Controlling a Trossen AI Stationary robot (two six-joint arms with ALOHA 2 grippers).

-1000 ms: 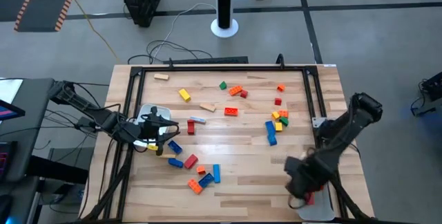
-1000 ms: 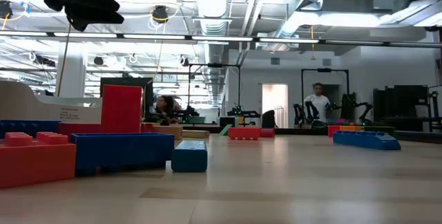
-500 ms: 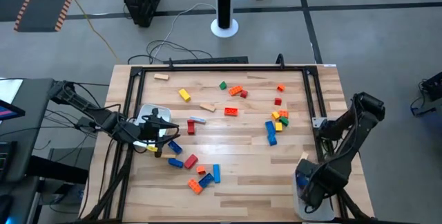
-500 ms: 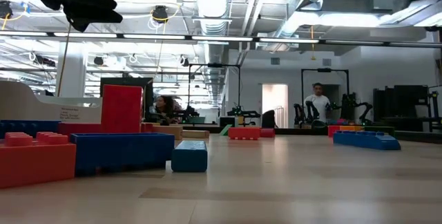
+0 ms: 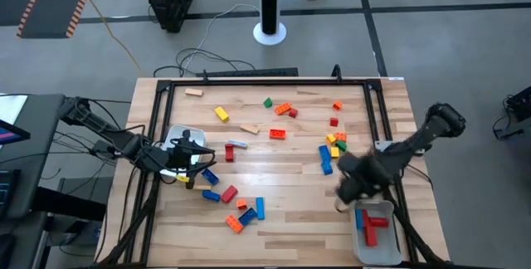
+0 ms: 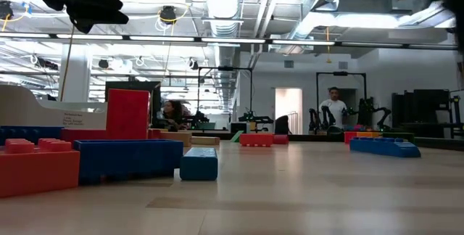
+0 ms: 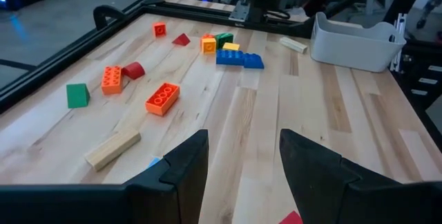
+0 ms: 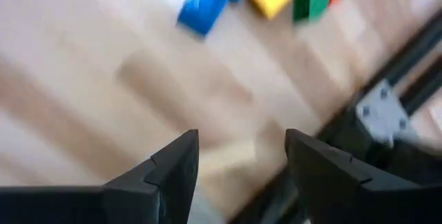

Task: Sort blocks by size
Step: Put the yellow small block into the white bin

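The blocks [image 5: 249, 149] lie scattered over the counter [image 5: 290, 211]; three of them, one blue and two red, now sit in the white tray [image 5: 377, 244] at five o'clock. The right gripper [image 5: 347, 188], fingers apart and empty, has swung back from the tray toward the three-o'clock cluster. The left gripper [image 5: 197, 159] waits at nine o'clock, fingers apart.

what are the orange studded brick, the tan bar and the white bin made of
Orange brick: likely moulded plastic, smooth, round studs on top.
Tan bar: looks like bare wood, matte, pale like the tabletop.
White bin: probably plastic, thin walls with rounded corners.
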